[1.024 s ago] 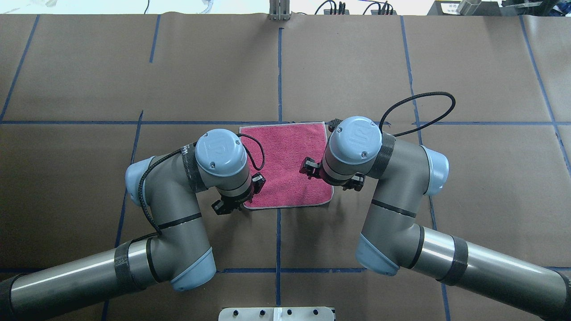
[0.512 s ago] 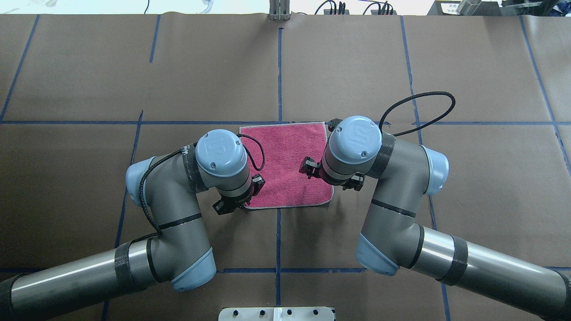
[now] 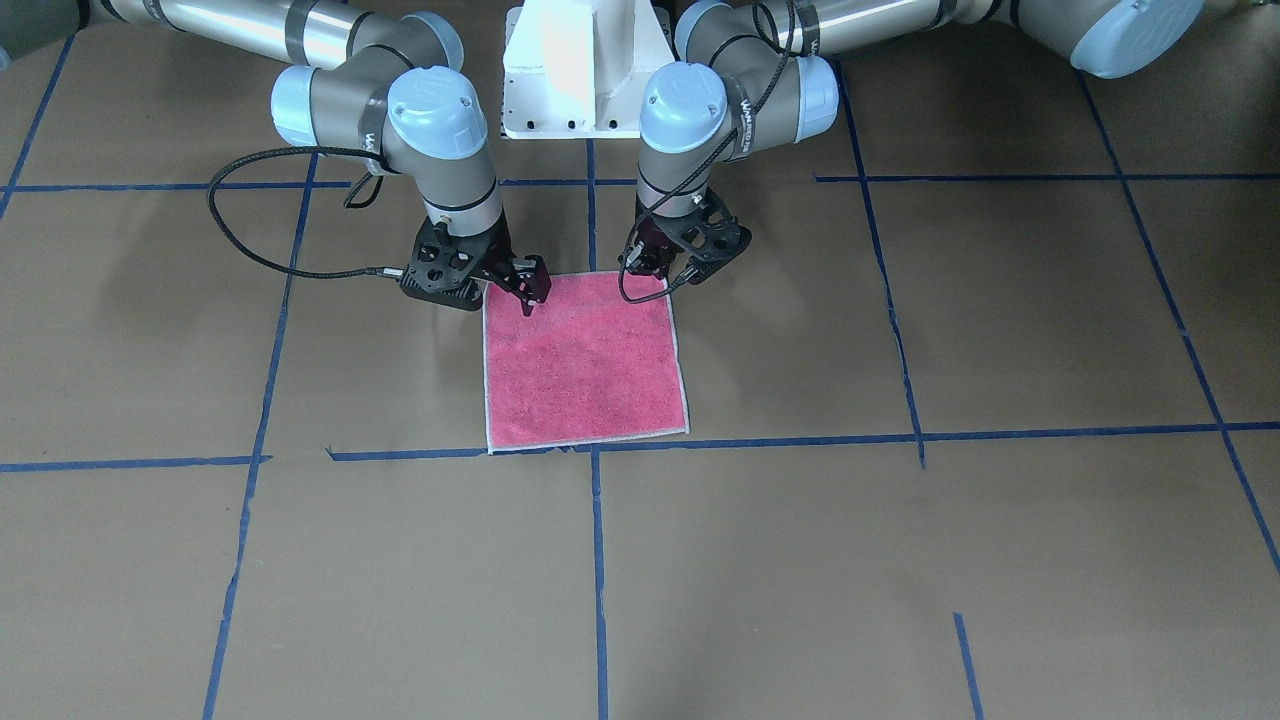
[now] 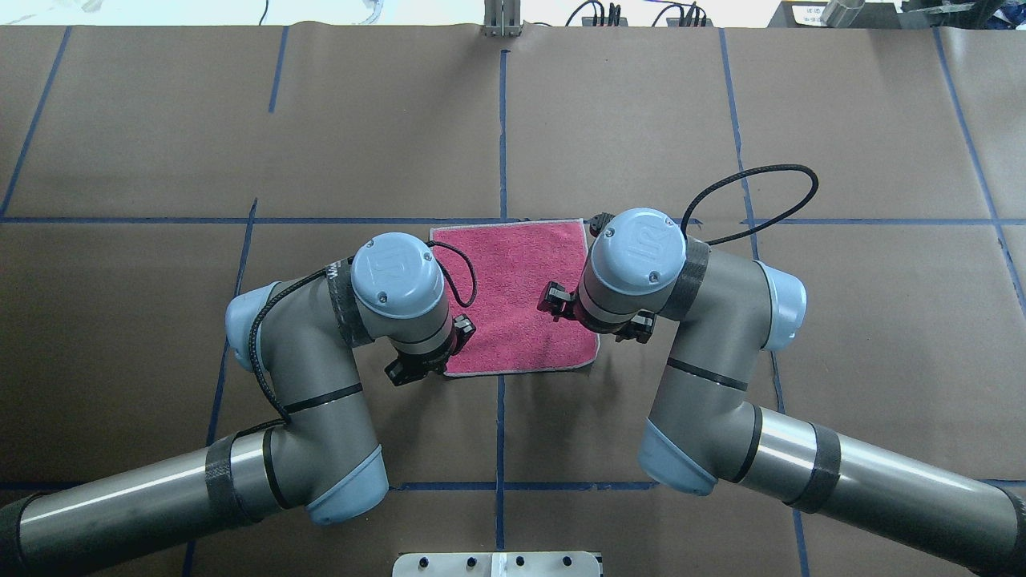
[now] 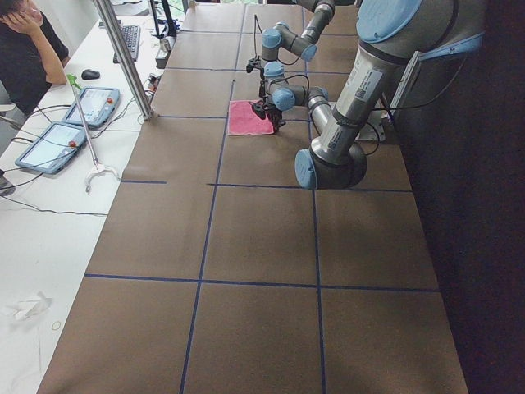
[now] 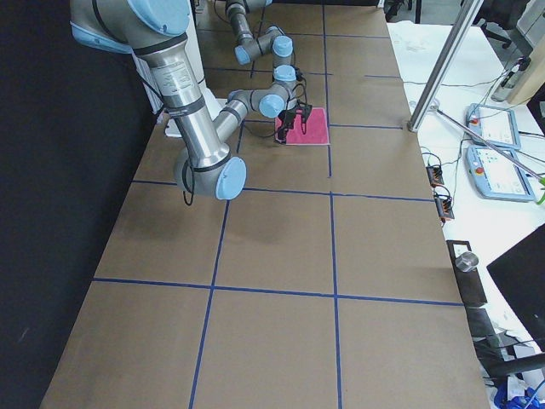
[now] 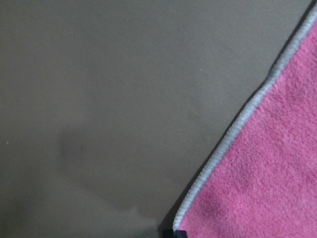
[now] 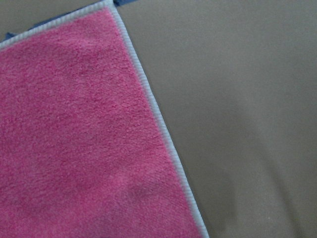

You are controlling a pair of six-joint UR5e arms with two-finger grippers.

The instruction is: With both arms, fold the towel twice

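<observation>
My left gripper (image 3: 666, 277): jaws shut; right gripper (image 3: 498, 297): jaws spread wide, nothing held; each at a near corner of the towel (image 3: 585, 365). Towel flat, pink up, far edge along the blue tape line (image 3: 800, 439).

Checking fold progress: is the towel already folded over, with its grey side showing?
No, the towel lies flat and unfolded, pink face up.
</observation>
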